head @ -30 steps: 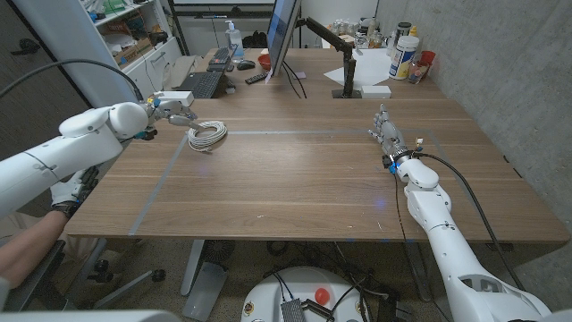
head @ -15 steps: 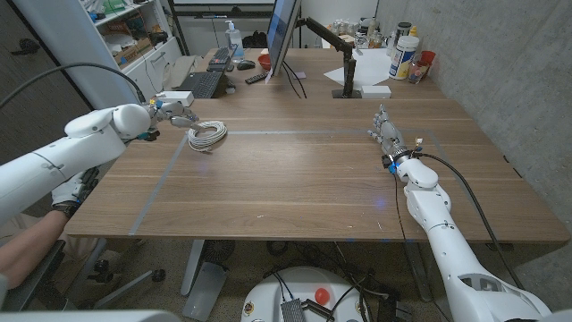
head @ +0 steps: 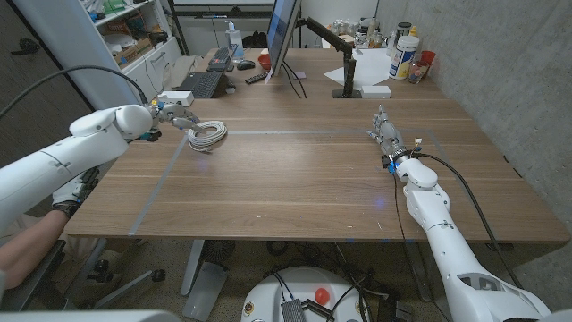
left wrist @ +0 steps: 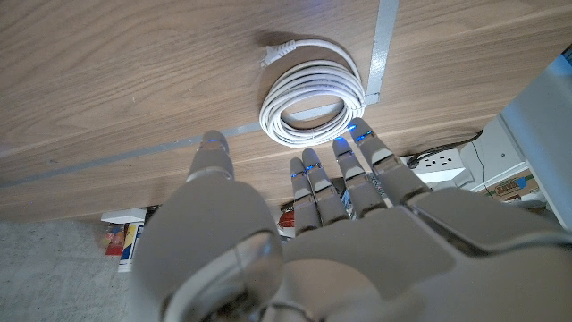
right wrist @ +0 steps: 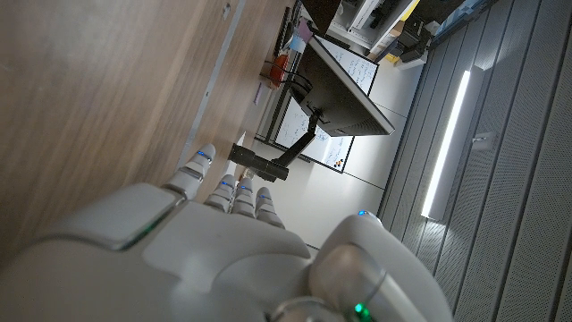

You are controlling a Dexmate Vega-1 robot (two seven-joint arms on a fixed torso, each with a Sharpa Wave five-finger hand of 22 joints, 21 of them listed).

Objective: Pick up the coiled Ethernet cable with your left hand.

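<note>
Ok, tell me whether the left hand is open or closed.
Open: the left hand has fingers spread, holding nothing, just short of the cable.

- The wooden table (head: 295, 170) was viewed from above by the head camera, both arms being taken in.
- The coiled Ethernet cable (left wrist: 311, 89) was seen close over the left hand (left wrist: 295, 241) — shared with the head view (head: 207, 135).
- The tabletop was skimmed along by the right wrist camera, over the right hand (right wrist: 206, 241) — towards the monitor (right wrist: 344, 80).

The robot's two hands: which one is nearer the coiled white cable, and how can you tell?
The left hand. Its open fingers reach just short of the coiled Ethernet cable, while the right hand stands far across the wooden table.
</note>
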